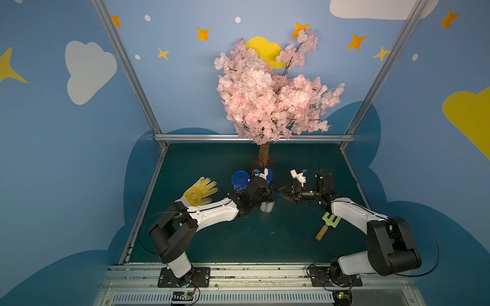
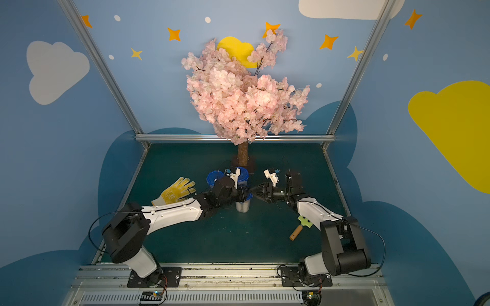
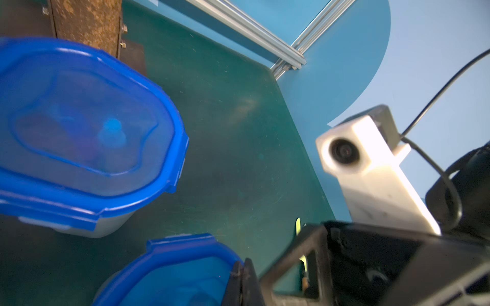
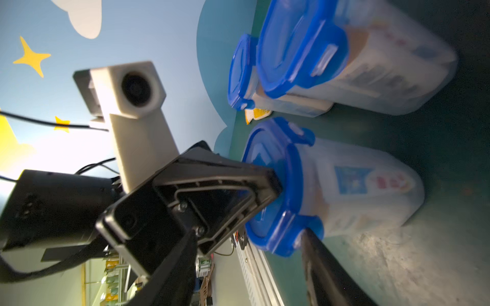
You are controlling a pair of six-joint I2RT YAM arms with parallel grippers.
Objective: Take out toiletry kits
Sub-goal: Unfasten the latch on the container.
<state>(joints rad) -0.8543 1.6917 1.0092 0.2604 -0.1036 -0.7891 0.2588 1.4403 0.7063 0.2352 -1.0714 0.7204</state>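
Toiletry kits sit sealed inside clear blue-lidded jars at the table's middle, near the tree trunk; I can't read their blurred print. My left fingers, together, rest on the near jar's lid; right fingers apart alongside.

Two lidded jars stand just before the tree trunk, a third jar nearer, toiletry kits inside; glove left, garden fork right.

My view: yellow glove, blue-lidded jars, pink blossom tree, wooden-handled green fork, all on green table
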